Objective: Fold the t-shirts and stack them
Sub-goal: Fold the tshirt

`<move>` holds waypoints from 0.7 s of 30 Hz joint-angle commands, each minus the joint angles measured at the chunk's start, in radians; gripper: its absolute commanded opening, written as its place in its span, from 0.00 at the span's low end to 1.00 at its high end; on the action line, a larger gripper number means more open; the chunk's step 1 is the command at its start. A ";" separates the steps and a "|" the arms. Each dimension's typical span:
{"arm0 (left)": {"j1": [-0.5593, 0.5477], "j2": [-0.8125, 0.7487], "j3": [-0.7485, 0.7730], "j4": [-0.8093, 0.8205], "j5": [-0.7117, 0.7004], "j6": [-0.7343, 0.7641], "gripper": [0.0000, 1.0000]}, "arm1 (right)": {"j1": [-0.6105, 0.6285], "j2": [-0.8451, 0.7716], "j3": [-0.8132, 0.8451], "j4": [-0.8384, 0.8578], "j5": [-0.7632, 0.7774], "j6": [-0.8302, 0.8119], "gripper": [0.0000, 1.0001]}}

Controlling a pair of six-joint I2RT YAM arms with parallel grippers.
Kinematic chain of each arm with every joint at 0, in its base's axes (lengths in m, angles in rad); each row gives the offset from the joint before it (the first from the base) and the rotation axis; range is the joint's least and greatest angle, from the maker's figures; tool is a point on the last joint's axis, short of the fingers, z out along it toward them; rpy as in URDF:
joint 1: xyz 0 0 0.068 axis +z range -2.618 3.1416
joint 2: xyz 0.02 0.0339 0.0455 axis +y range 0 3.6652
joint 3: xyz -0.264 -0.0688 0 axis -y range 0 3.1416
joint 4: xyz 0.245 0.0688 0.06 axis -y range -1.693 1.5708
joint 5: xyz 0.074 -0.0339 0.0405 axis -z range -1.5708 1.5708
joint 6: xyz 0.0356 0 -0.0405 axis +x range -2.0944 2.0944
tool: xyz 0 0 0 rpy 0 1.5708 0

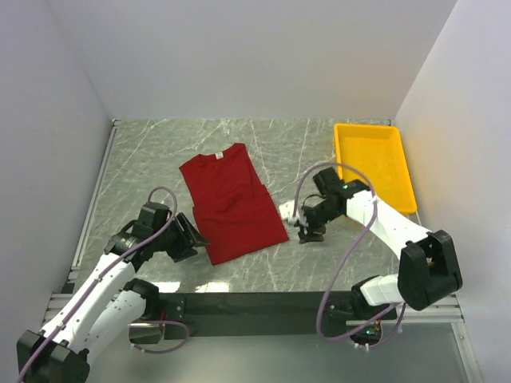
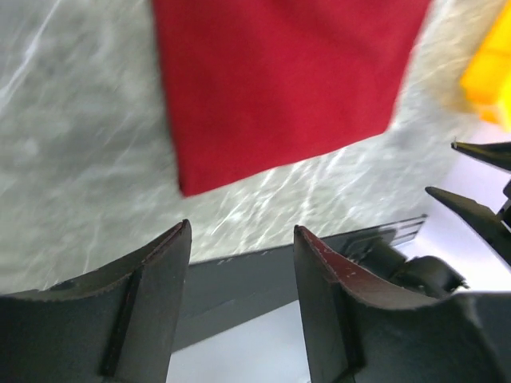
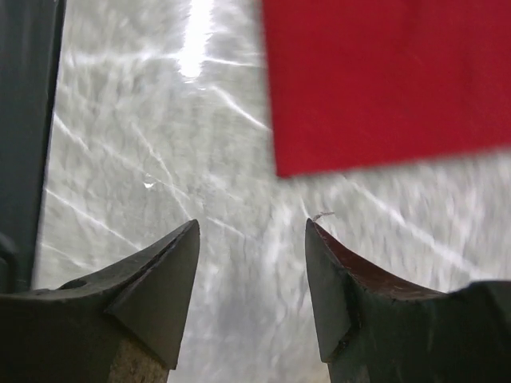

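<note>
A dark red t-shirt [image 1: 230, 203] lies folded into a long strip on the marble table, collar toward the far side. My left gripper [image 1: 194, 236] hovers just left of the shirt's near left corner, jaws open with nothing between them. The shirt's near edge [image 2: 279, 88] shows in the left wrist view, beyond the left gripper [image 2: 242, 231]. My right gripper [image 1: 310, 234] hangs to the right of the shirt's near right corner, open and empty. In the right wrist view the shirt's corner [image 3: 383, 80] lies ahead of the right gripper [image 3: 252, 227], apart from it.
A yellow plastic tray [image 1: 375, 163] sits at the far right of the table, by the right wall. White walls close in the left, back and right sides. A dark rail [image 1: 255, 303] runs along the table's near edge between the arm bases.
</note>
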 commanded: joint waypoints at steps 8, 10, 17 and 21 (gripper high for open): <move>-0.115 -0.030 -0.115 0.036 -0.078 -0.286 0.52 | 0.270 -0.045 -0.209 0.495 0.223 -0.046 0.60; -0.135 -0.012 -0.151 0.089 -0.077 -0.335 0.51 | 0.282 -0.021 -0.215 0.543 0.257 -0.016 0.59; -0.221 0.097 -0.168 0.222 -0.101 -0.416 0.50 | 0.284 0.038 -0.227 0.562 0.292 -0.012 0.55; -0.263 0.140 -0.154 0.226 -0.127 -0.441 0.51 | 0.292 0.035 -0.249 0.546 0.282 -0.019 0.52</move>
